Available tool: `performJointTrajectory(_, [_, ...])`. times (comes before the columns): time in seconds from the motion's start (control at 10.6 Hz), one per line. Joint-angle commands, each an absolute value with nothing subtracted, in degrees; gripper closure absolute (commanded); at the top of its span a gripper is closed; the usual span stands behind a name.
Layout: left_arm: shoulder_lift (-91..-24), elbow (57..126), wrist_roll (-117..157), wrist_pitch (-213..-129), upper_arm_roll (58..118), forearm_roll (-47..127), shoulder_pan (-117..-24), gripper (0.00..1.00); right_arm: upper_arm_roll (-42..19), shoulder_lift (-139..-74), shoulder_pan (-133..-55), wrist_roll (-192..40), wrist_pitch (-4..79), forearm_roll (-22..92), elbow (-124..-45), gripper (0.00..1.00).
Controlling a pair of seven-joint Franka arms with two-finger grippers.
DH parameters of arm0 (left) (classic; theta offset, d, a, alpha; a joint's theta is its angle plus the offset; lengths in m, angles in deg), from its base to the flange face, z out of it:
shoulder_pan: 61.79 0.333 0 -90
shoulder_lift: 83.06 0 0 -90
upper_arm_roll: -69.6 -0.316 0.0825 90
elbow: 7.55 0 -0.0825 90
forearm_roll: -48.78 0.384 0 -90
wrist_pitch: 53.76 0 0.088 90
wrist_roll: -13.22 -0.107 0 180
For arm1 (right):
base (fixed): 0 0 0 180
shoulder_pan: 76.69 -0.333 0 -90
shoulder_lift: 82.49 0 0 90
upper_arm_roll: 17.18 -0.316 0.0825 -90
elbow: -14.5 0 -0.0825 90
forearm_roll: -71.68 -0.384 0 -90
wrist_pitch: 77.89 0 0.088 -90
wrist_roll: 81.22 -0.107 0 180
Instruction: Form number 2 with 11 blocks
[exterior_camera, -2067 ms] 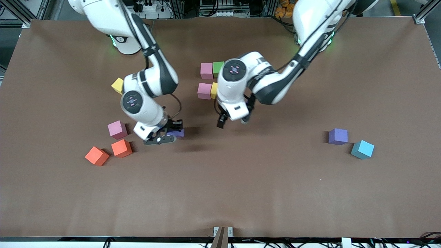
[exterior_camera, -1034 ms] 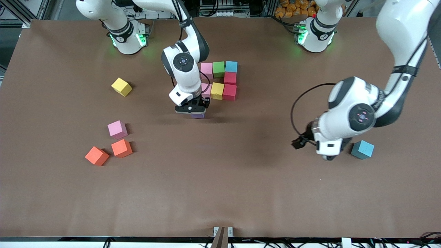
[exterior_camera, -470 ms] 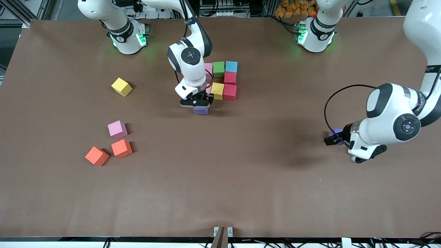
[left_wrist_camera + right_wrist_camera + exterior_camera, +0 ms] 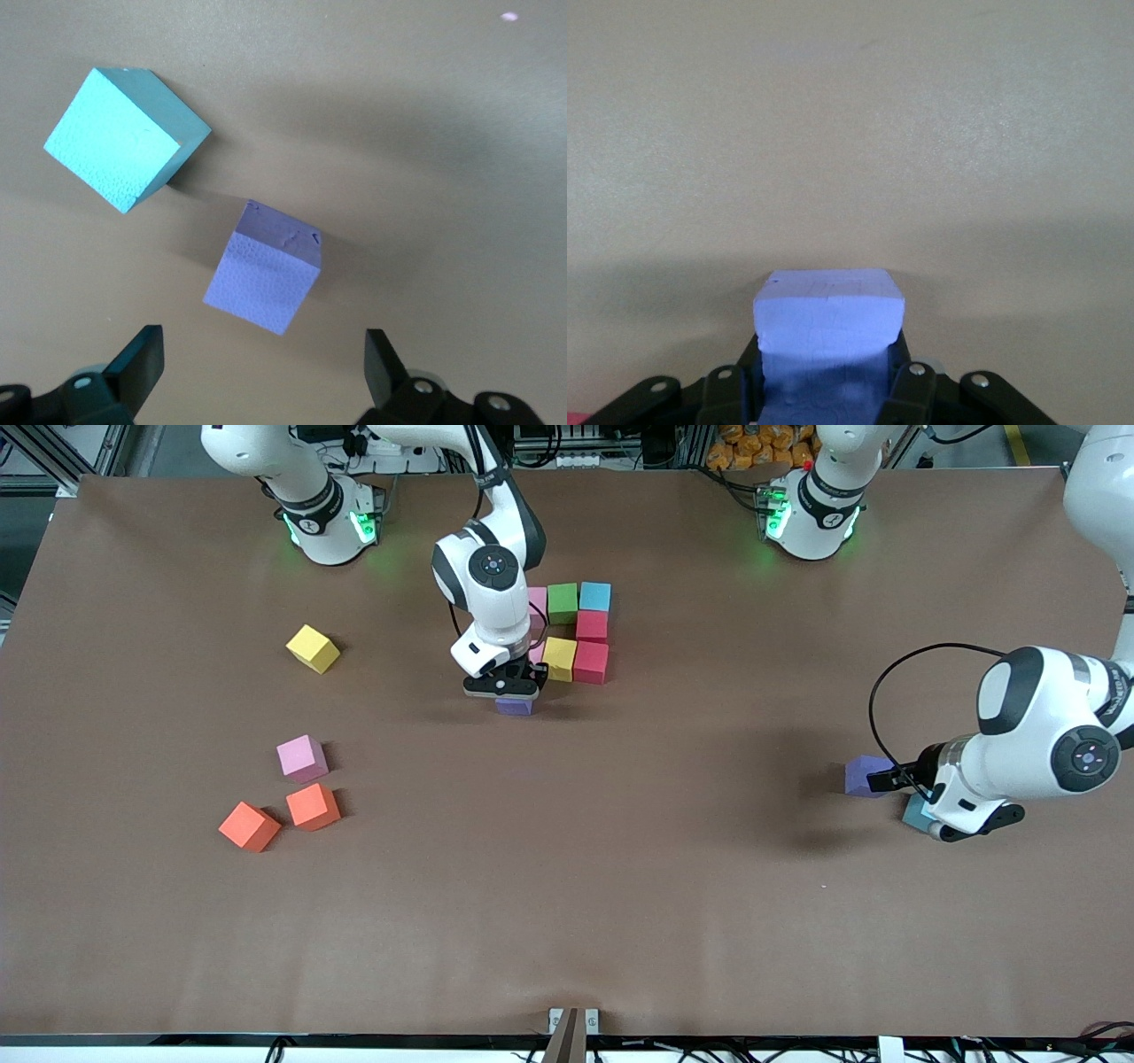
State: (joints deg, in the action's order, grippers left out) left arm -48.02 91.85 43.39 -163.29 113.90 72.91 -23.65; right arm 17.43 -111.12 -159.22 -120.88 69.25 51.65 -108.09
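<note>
Purple block (image 4: 829, 332) clamped between right fingers (image 4: 911, 390).

- The worktop (image 4: 567, 921) is a plain matte brown all over.
- The cluster of cubes: pink (image 4: 537, 599), green (image 4: 562, 601), light blue (image 4: 594, 595), two red cubes (image 4: 592, 625) (image 4: 591, 662) and a yellow one (image 4: 559, 658).
- A purple cube (image 4: 514, 706) sits in black jaws on the right gripper (image 4: 501, 687).
- Loose cubes: yellow (image 4: 312, 648), pink (image 4: 301, 758), two orange (image 4: 313, 806) (image 4: 249, 826), purple (image 4: 865, 774), light blue (image 4: 120, 135).
- Both arms are white with black joints; their bases glow green.
</note>
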Motion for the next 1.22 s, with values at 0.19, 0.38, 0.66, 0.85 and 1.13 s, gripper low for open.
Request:
performJointTrajectory(0.19, [-45.00,95.70,42.49,-169.13,114.60,78.82,-22.16,0.00,18.68,-110.70,-161.51,-124.81,69.41,51.73,-108.98,1.00])
performJointTrajectory(0.38, [-45.00,98.18,42.49,-172.23,114.60,80.86,-20.92,0.00,18.68,-110.70,-161.68,-124.90,69.41,51.72,-108.98,1.00])
performJointTrajectory(0.66, [-43.95,98.27,40.22,-172.33,114.51,81.04,-20.83,0.00,18.59,-110.79,-162.56,-126.13,69.41,51.73,-109.07,1.00])
performJointTrajectory(0.85, [-43.42,98.27,38.36,-172.94,113.46,81.56,-21.00,0.01,18.59,-110.79,-163.09,-126.13,69.41,51.81,-109.51,1.00])
performJointTrajectory(1.13, [-42.46,98.27,38.00,-173.03,113.37,84.28,-21.10,0.17,18.59,-110.96,-162.92,-126.04,69.41,51.81,-109.51,0.72])
